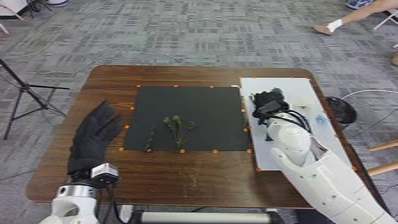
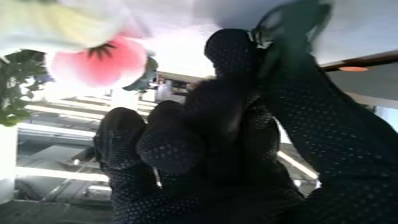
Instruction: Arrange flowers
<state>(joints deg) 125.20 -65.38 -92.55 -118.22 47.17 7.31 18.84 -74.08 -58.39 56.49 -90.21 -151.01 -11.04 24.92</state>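
In the head view, green sprigs (image 1: 174,125) lie on the dark mat (image 1: 187,102). A pale flower (image 1: 303,105) and a bluish one (image 1: 322,119) are on the white board (image 1: 284,86). My right hand (image 1: 269,106) is low over this board, left of them. In the right wrist view, my right hand (image 2: 200,135) has curled fingers, with thumb and forefinger closed around a blurred green stem (image 2: 302,19). A pink flower (image 2: 99,62), a cream flower (image 2: 53,22) and green leaves (image 2: 16,82) are beside it. My left hand (image 1: 91,137) stays open above the table's left side.
Orange dots line the mat and the board on the brown table (image 1: 200,187). A black round object (image 1: 341,111) stands off the table's right edge. A tripod (image 1: 31,92) is on the floor at the left.
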